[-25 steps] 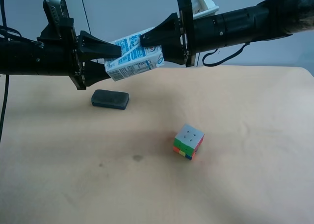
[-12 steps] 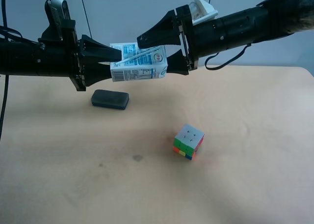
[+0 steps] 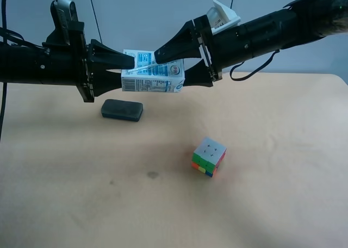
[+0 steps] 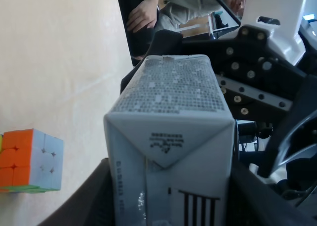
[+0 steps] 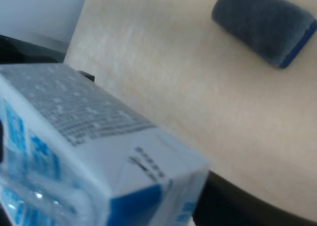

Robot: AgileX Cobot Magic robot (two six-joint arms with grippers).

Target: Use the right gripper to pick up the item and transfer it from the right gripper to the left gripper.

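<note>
The item, a white carton with blue print (image 3: 152, 76), hangs level in the air above the table's far side. The left gripper (image 3: 128, 69), on the arm at the exterior high view's left, is shut on the carton's flat end. In the left wrist view the carton (image 4: 171, 137) fills the space between that gripper's dark fingers (image 4: 94, 196). The right gripper (image 3: 171, 68) comes in from the opposite side. It is open, its jaws spread above and below the carton's gabled end without pinching it. The right wrist view shows the carton (image 5: 74, 151) close up and blurred.
A flat dark grey pad (image 3: 122, 110) lies on the table just below the left gripper, also seen in the right wrist view (image 5: 265, 25). A multicoloured puzzle cube (image 3: 209, 156) stands nearer the table's middle. The table (image 3: 272, 204) is pale wood.
The right gripper's jaws have spread off the carton. The left gripper has closed on its other end. The carton has swung from tilted to level.
</note>
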